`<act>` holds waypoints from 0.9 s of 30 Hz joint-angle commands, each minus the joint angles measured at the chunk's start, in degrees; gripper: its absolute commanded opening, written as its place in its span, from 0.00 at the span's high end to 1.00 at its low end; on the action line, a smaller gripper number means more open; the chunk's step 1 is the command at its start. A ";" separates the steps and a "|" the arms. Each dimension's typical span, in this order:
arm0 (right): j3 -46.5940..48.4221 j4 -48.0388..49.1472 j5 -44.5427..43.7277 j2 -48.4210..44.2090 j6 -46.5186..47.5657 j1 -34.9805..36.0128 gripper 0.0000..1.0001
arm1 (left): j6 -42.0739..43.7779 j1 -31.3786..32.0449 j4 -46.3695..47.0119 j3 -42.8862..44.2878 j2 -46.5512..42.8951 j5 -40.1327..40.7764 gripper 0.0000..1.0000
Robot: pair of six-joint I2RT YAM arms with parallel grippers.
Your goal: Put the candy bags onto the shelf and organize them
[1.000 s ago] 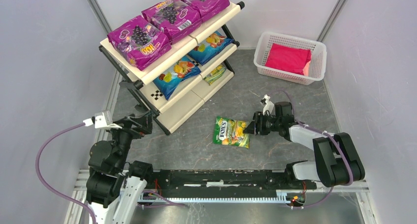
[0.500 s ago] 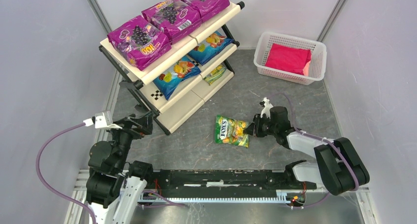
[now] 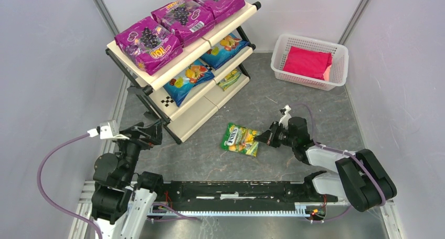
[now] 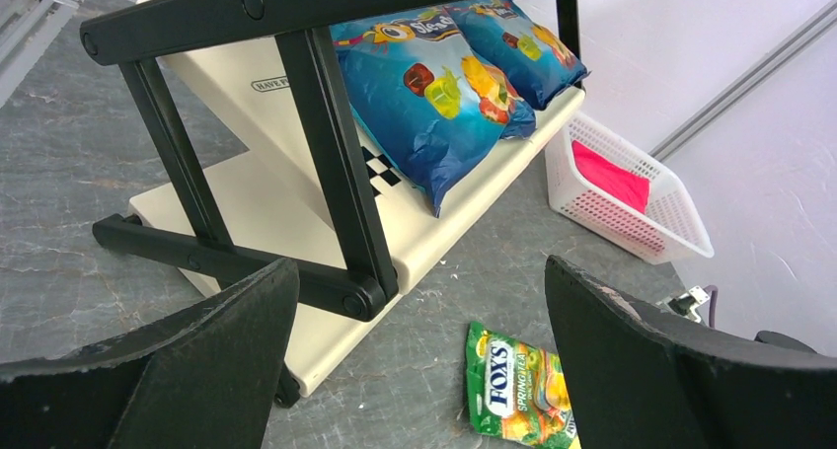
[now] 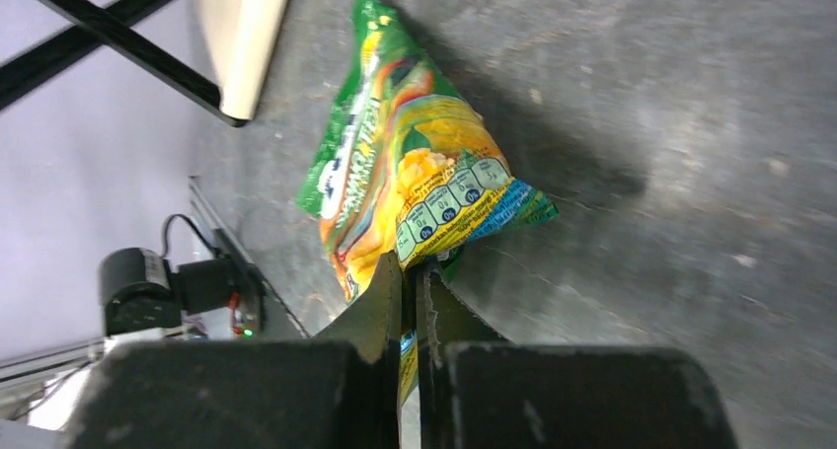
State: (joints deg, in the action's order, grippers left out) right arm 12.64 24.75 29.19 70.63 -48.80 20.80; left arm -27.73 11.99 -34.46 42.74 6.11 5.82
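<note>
Empty left hand point(image 3: 152, 132): fingers wide apart, near shelf point(image 3: 194, 116) foot. Right hand point(image 5: 407, 271) clamped on right end of FOX'S bag point(image 3: 240, 139). Bag is green-yellow, long axis left-right, on counter point(image 3: 294, 107) before shelf. Shelf tiers: bottom green-yellow bag point(image 3: 230, 79), middle two blue bags point(image 3: 190, 79), top three magenta grape bags point(image 3: 149, 42).

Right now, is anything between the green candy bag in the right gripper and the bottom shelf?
Nothing visible. The right gripper is shut on the green bag, and the table from it to the shelf is bare. A second green bag lies at the bottom tier's far end.
</note>
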 commanded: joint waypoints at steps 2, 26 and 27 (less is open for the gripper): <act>4.42 15.96 -2.86 2.88 -12.34 5.27 1.00 | 2.68 0.18 2.09 0.38 -0.68 -0.21 0.00; 36.58 36.84 -27.00 37.40 -23.69 15.98 1.00 | 2.63 0.32 1.94 0.41 1.09 0.04 0.00; 37.97 37.85 -28.07 39.51 -24.12 16.67 1.00 | 2.61 0.32 1.87 0.50 1.36 0.04 0.00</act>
State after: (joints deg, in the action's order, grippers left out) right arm 44.56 53.52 7.73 103.22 -70.87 34.89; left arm -27.73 12.14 -34.15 42.74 5.96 5.85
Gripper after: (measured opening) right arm 0.027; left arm 0.997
